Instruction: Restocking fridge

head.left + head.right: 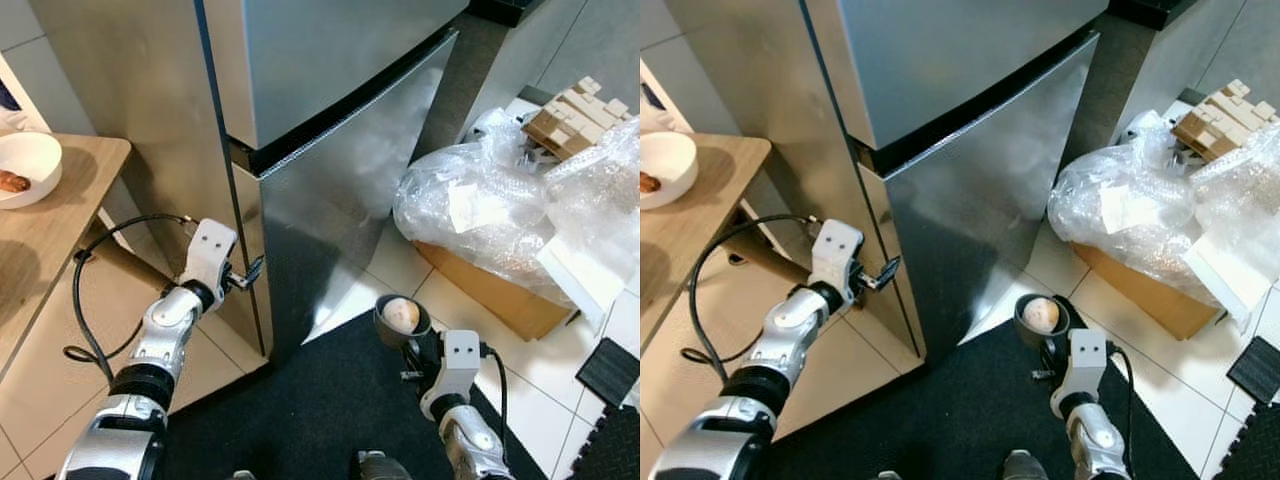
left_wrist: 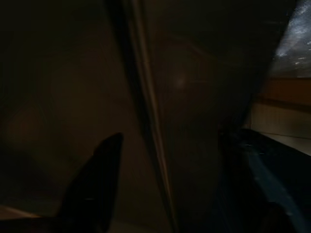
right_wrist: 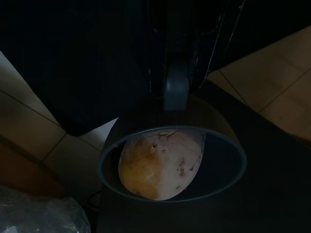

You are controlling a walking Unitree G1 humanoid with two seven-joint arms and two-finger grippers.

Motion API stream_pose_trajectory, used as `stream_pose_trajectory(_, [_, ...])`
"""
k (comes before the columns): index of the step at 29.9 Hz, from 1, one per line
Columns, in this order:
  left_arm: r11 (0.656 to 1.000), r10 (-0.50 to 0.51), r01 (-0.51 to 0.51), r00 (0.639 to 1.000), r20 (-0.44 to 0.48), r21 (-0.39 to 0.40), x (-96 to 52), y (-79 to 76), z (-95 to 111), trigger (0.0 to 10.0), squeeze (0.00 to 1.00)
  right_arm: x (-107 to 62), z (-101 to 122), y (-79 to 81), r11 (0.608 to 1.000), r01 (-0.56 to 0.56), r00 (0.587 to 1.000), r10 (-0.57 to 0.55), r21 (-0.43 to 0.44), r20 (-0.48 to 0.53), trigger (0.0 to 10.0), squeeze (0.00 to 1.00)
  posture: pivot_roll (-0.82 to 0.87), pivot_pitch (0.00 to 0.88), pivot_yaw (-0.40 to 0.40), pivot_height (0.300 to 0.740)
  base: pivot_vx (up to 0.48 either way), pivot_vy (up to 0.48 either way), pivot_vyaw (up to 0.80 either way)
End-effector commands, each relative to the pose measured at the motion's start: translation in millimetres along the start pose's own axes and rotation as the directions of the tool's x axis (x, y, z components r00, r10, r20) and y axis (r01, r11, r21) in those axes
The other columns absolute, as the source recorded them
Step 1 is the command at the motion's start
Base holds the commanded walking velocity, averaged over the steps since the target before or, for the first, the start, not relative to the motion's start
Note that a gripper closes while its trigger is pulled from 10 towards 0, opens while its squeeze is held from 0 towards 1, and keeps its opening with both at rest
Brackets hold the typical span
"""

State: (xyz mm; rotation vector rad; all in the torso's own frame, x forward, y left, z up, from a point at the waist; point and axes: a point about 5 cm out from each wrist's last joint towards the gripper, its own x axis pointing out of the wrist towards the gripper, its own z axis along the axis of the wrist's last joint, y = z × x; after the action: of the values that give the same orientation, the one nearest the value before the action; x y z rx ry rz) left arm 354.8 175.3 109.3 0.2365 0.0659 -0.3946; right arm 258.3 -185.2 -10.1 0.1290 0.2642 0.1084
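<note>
The steel fridge stands before me with its upper and lower doors closed. My left gripper is at the left edge of the lower door, just below the seam. Its fingers stand apart, with the door's edge running between them. Low on the right, my right gripper is shut on a dark round cup held above the black mat. A pale, brown-speckled round food lies inside the cup.
A wooden table on the left carries a white bowl. A black cable loops beside my left arm. On the right, a cardboard box under crumpled plastic wrap stands on the tiles, with wooden blocks behind it.
</note>
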Motion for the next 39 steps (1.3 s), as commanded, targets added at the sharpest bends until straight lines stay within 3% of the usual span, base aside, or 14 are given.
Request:
stream_pose_trajectory(1, [1.0, 0.006, -0.007, 0.999, -0.046, -0.015, 0.7, -4.7, -9, 0.0, 0.0, -4.0, -5, 0.2, 1.0, 0.0, 1.0, 0.0, -0.002, -0.014, 10.0, 0.0, -0.15, 0.183, 0.006, 0.736, 0.0, 0.0, 0.0])
stream_pose_trajectory(10, [0.992, 0.12, -0.114, 0.987, -0.103, 0.063, 5.5, 0.5, -11, 0.0, 0.0, -5.1, -6, 0.0, 1.0, 0.014, 1.0, -0.013, 0.004, -0.009, 10.0, 0.0, -0.16, 0.185, 0.021, 0.736, 0.0, 0.0, 0.0])
stream_pose_trajectory(16, [0.976, 0.214, -0.207, 0.968, -0.127, 0.064, 5.3, 5.5, -14, 0.0, 0.0, -5.5, -6, -1.1, 1.0, 0.016, 1.0, -0.016, 0.001, -0.01, 10.0, 0.0, -0.16, 0.184, 0.019, 0.736, 0.0, 0.0, 0.0])
stream_pose_trajectory(23, [0.976, 0.218, -0.219, 0.969, -0.118, 0.005, 12.6, -3.5, -11, 0.1, 0.0, -4.7, -5, -1.8, 1.0, 0.016, 1.0, -0.016, -0.001, -0.008, 10.0, 0.0, -0.16, 0.177, 0.02, 0.736, 0.0, 0.0, 0.0])
stream_pose_trajectory(24, [0.975, 0.221, -0.222, 0.969, -0.113, -0.003, 14.5, -5.5, -9, 8.9, 0.0, -4.5, -5, -1.4, 1.0, 0.015, 1.0, -0.015, -0.002, -0.007, 10.0, 0.0, -0.16, 0.177, 0.022, 0.736, 0.0, 0.0, 0.0])
stream_pose_trajectory(25, [0.974, 0.221, -0.225, 0.969, -0.11, -0.023, 16.2, -7.2, -8, 10.0, 0.0, -4.4, -5, -1.0, 1.0, 0.015, 1.0, -0.015, -0.002, -0.006, 10.0, 0.0, -0.16, 0.175, 0.023, 0.736, 0.0, 0.0, 0.0])
stream_pose_trajectory(29, [0.972, 0.221, -0.227, 0.97, -0.103, -0.054, 20.2, -10.9, -5, 10.0, 0.0, -4.3, -5, 0.3, 1.0, 0.014, 1.0, -0.014, -0.001, -0.005, 10.0, 0.0, -0.16, 0.177, 0.025, 0.736, 0.0, 0.0, 0.0])
stream_pose_trajectory(34, [0.977, 0.211, -0.211, 0.972, -0.108, 0.009, 23.5, -15.0, -3, 10.0, 0.0, -4.3, -6, 2.4, 1.0, 0.009, 1.0, -0.009, 0.0, -0.004, 10.0, 0.0, -0.16, 0.183, 0.029, 0.736, 0.0, 0.0, 0.0])
stream_pose_trajectory(39, [0.97, 0.244, -0.241, 0.965, -0.101, 0.039, 23.5, -5.3, 2, 10.0, 0.0, -6.2, -7, 2.8, 1.0, 0.006, 1.0, -0.006, -0.002, 0.001, 10.0, 0.0, -0.17, 0.208, 0.035, 0.736, 0.0, 0.0, 0.0])
